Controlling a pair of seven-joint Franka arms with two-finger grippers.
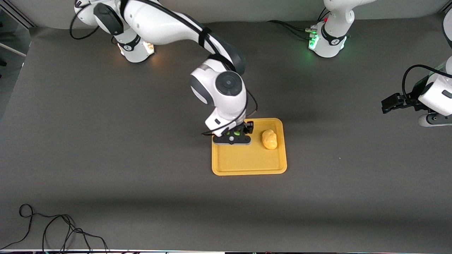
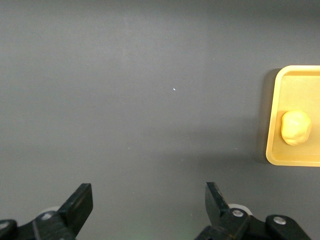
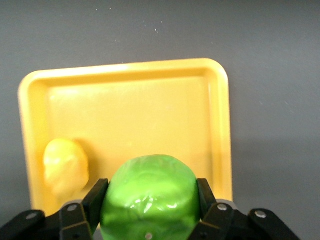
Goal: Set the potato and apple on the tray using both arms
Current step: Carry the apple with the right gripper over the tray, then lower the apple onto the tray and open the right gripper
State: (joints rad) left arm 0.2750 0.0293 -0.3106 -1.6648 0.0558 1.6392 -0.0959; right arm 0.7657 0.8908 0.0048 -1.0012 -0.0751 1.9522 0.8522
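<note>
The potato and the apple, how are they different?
The potato is yellow-orange and lumpy; the apple is bright green, smooth and shiny. The potato lies free on the tray, toward the left arm's end; the apple is gripped in the right end effector over the tray. Both are small and about the same size.

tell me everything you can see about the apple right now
The apple is a small, round, bright green fruit with a glossy, slightly bumpy skin that looks like plastic. It is clamped between the jaws of the right gripper, which touch it on two sides. It hangs over the tray, above the tray's edge toward the robots, beside the potato lying there.
</note>
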